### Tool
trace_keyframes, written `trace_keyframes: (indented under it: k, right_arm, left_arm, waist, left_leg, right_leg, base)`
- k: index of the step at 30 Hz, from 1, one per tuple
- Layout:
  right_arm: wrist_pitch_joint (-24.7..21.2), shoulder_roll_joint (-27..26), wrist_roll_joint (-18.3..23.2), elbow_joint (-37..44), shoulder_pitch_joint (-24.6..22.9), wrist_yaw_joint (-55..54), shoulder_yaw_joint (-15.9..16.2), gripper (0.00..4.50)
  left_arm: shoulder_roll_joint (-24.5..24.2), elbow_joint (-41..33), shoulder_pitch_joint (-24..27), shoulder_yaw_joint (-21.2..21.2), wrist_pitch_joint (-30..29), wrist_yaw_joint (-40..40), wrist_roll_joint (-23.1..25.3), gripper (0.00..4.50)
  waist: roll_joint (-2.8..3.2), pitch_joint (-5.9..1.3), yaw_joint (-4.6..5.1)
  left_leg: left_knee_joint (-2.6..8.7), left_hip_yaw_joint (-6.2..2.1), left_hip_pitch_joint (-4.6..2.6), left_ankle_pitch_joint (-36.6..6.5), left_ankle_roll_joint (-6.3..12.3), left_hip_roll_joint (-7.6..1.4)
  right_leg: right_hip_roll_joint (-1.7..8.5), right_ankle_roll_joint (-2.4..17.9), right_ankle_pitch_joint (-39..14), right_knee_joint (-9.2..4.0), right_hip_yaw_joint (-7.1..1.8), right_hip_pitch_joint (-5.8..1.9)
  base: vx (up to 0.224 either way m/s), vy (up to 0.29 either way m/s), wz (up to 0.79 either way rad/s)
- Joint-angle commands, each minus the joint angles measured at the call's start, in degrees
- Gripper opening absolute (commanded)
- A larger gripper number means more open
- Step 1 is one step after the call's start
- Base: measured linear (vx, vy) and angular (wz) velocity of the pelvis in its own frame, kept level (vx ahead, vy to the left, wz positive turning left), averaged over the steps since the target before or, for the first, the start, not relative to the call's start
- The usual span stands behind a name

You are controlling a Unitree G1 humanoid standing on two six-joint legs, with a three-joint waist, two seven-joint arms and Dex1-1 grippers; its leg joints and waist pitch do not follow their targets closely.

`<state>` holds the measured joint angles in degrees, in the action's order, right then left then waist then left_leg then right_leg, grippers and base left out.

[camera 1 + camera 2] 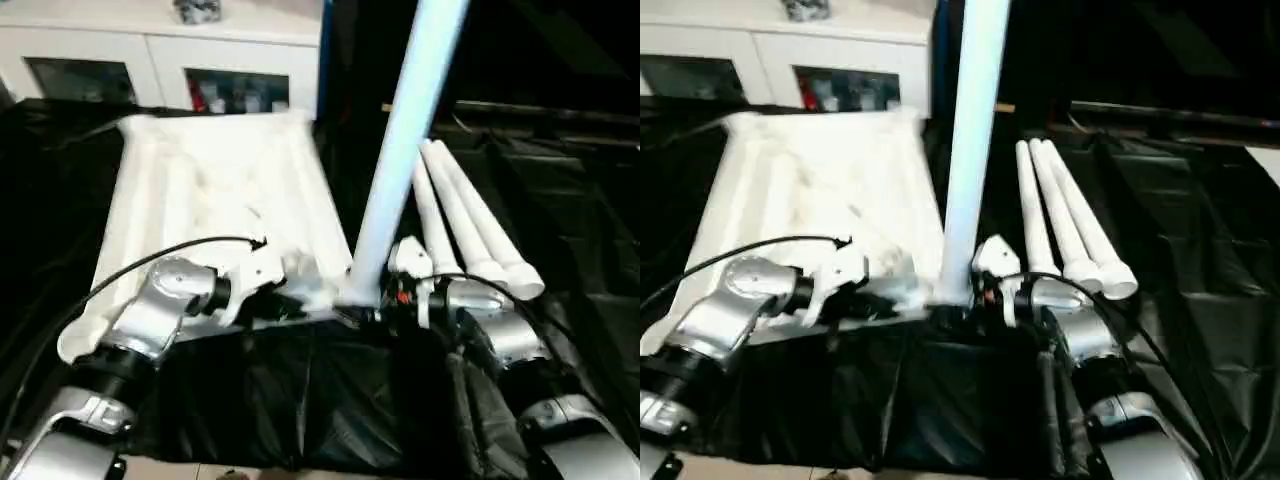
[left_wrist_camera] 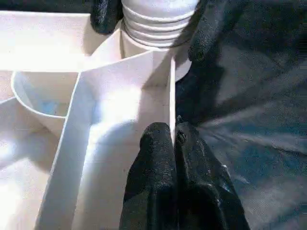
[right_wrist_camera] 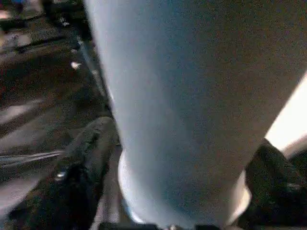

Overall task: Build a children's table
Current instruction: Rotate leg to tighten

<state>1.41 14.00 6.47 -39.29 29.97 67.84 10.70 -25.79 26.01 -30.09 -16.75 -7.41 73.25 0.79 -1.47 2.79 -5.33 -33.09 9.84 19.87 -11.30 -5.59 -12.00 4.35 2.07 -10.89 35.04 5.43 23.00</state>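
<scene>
The white tabletop (image 1: 215, 190) is laid underside up, its ribs showing, on a surface covered with black sheeting (image 1: 300, 400), in front of a white cabinet (image 1: 160, 55) with glass doors. One white leg (image 1: 400, 140) is held upright at the tabletop's near right corner, its lower end set at the round corner socket (image 2: 153, 48) (the threaded end of the leg is seen just above the socket rim in the left wrist view).

The right gripper (image 1: 975, 290) is placed around the base of this leg; its jaws are spread to either side of the tube and clenched on it, with one black finger (image 3: 81, 167) seen on each flank in the right wrist view. The left gripper (image 2: 173, 139) is set at the near edge of the tabletop, beside the same corner, and its jaws are pinched together on a thin upright rib of the tabletop.

Three more legs (image 1: 465, 220) are laid side by side on the sheeting, just to the right of the tabletop, touching one another.
</scene>
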Motion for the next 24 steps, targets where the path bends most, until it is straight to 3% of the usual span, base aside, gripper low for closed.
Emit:
trace_keyframes:
  k: [1,7,8,11,12,14,15,16,19,24]
  right_arm:
    - [-1.46,-1.35,-0.37,1.46,-1.35,4.15,4.72,3.31]
    - [-3.42,-2.05,-0.13,2.29,-1.77,3.21,4.48,2.81]
    - [-3.72,-2.20,-0.12,2.28,-1.81,2.85,4.33,2.81]
    - [-3.52,-2.89,-0.85,1.48,-1.68,0.23,3.73,2.77]
    - [-3.07,-5.19,-2.73,-2.37,-0.13,-8.89,1.81,2.77]
    - [-2.82,-6.37,-3.67,-4.42,0.73,-13.73,0.92,2.75]
    - [-2.56,-7.68,-4.55,-6.57,1.73,-19.06,0.05,2.75]
    - [-2.59,-8.68,-5.01,-8.19,2.55,-23.06,-0.66,2.75]
    - [-4.31,-13.37,-3.48,-13.73,5.68,-35.80,-4.65,2.74]
    - [-3.11,-16.94,-5.06,-17.60,7.83,-44.94,-5.29,2.74]
  left_arm:
    - [0.94,0.04,-0.80,-1.35,0.60,-0.12,-0.06,0.00]
    - [0.75,0.61,-0.92,-1.26,0.57,-0.06,-0.14,0.00]
    - [0.84,0.66,-0.91,-1.26,0.51,-0.29,-0.09,0.00]
    - [1.35,0.73,-0.84,-1.19,0.01,-1.46,0.18,0.00]
    - [3.25,1.01,-1.21,-0.41,-2.13,-5.81,0.89,0.00]
    - [4.43,1.25,-1.49,0.07,-3.03,-8.20,1.20,0.00]
    - [5.87,1.49,-1.89,0.55,-4.51,-11.04,1.67,0.00]
    - [6.91,1.69,-2.23,0.79,-5.30,-13.21,2.19,0.00]
    - [11.90,0.73,-2.74,1.33,-9.18,-21.17,3.47,0.00]
    - [15.83,-1.36,-2.29,0.53,-11.20,-25.41,4.54,0.00]
  waist:
    - [0.86,-3.38,0.00]
    - [0.85,-3.49,0.08]
    - [0.61,-3.49,0.10]
    - [0.73,-3.39,0.11]
    - [0.73,-3.31,0.32]
    - [0.62,-2.74,0.81]
    - [0.62,-2.74,0.81]
    - [0.61,-2.55,1.20]
    - [0.58,-2.52,1.91]
    - [0.60,-2.71,2.14]
  left_leg:
    - [3.71,0.06,-0.30,-9.74,3.08,-1.86]
    - [3.72,-0.09,-0.05,-8.71,2.50,-1.76]
    - [3.71,-0.06,-0.04,-8.56,2.57,-1.76]
    - [3.75,-0.07,-0.04,-8.80,2.46,-1.71]
    - [3.84,-0.09,-0.07,-9.36,1.78,-1.78]
    - [4.18,-0.29,-0.35,-13.59,0.25,-1.37]
    - [4.18,-0.29,-0.35,-13.59,0.25,-1.37]
    - [4.29,-0.56,-0.64,-15.59,-0.79,-1.29]
    - [4.06,-0.80,-1.24,-18.01,-1.04,-1.00]
    - [4.21,-0.73,-0.81,-17.37,0.28,-1.10]
  right_leg:
    - [4.03,12.70,-8.95,-3.97,-3.43,-3.18]
    - [4.08,12.20,-8.71,-3.87,-3.38,-3.38]
    - [4.05,12.20,-8.49,-3.85,-3.36,-3.37]
    - [4.11,12.00,-9.37,-3.96,-3.37,-3.31]
    - [4.23,11.79,-10.74,-4.01,-3.45,-3.16]
    - [4.32,9.34,-20.82,-5.19,-3.27,-3.04]
    - [4.32,9.34,-20.82,-5.19,-3.27,-3.04]
    - [4.43,7.16,-26.87,-5.83,-3.17,-2.78]
    - [4.52,4.84,-33.01,-6.87,-2.72,-2.34]
    - [4.27,5.36,-28.69,-6.59,-2.90,-2.18]
  base:
    - [0.000,0.000,0.00]
    - [0.000,0.000,0.00]
    - [0.000,0.000,0.00]
    - [0.000,0.000,0.00]
    - [0.000,0.000,0.00]
    - [0.000,0.000,0.00]
    - [0.000,0.000,0.00]
    - [0.000,0.000,0.00]
    - [0.000,0.000,0.00]
    - [0.000,0.000,0.00]
